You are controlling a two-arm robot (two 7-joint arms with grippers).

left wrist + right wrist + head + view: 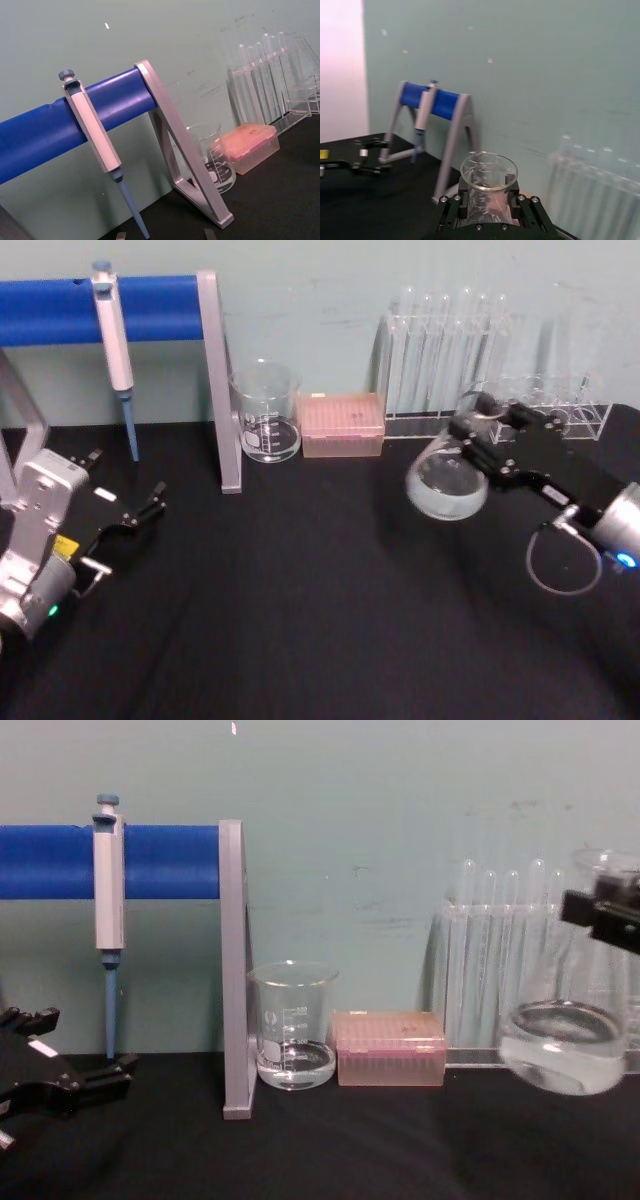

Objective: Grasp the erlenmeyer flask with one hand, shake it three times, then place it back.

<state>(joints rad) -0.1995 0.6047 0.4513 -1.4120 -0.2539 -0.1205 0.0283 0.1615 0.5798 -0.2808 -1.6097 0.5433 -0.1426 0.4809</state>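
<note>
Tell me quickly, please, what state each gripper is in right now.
Left gripper: open, holding nothing.
Right gripper: shut on the neck of the erlenmeyer flask.

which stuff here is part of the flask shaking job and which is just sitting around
In the job: erlenmeyer flask, clamped at its neck by the right gripper.

Lying about: beaker, pink box, test tubes, pipette on the blue stand; left gripper idle, open, on the left.

The beaker (292, 1025) carries printed graduations, too small to read.
</note>
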